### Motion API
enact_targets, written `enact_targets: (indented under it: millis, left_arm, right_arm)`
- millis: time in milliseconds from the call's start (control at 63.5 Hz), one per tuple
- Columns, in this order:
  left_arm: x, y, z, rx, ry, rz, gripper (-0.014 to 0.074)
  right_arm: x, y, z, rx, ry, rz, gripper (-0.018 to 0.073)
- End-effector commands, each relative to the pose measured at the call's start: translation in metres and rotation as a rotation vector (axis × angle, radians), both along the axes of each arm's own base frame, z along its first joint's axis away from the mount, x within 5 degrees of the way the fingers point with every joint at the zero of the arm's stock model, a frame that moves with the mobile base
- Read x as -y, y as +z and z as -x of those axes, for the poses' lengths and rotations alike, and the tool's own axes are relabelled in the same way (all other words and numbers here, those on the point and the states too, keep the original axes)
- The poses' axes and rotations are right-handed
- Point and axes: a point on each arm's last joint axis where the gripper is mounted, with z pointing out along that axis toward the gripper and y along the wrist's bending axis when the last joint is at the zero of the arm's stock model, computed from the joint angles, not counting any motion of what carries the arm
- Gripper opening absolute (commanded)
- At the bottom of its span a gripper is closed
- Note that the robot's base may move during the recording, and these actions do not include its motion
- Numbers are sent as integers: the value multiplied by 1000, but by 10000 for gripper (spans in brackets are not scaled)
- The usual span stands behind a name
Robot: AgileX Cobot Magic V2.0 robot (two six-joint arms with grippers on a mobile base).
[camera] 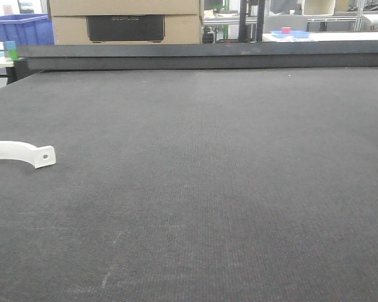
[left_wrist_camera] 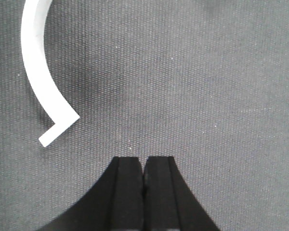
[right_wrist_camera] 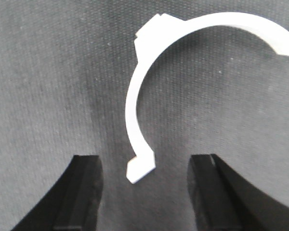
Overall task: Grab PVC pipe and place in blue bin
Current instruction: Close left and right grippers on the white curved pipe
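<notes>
- The PVC pipe (camera: pixel 20 153) lay arched on the dark counter (camera: pixel 239 189), at the front view's left edge.
- Right end effector (right_wrist_camera: pixel 144 162): jaws spread, the pipe's tab end between them, touching neither.
- Left end effector (left_wrist_camera: pixel 143 166): jaws pressed together, empty, pipe just beside.
- Risk: closing on the thin tab alone could let the arched piece pivot or slip free.
</notes>
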Motion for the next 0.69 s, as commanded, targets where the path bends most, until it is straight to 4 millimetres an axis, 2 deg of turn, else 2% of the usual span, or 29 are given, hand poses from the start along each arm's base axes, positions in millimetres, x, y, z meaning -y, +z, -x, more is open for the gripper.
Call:
enact_targets:
  millis: [0,520,677]
  left_arm:
    - [2,3,-2,20,-1,9,-111]
    - [4,3,-1,13,5,33,-111]
    - [4,3,-1,6,4,34,-111]
  right_arm:
    - [1,-3,0,17,-16,-8,288]
    - [7,-42,-18,-12,-23,-12,288]
    - [9,-45,-23,-15,-16,-12,288]
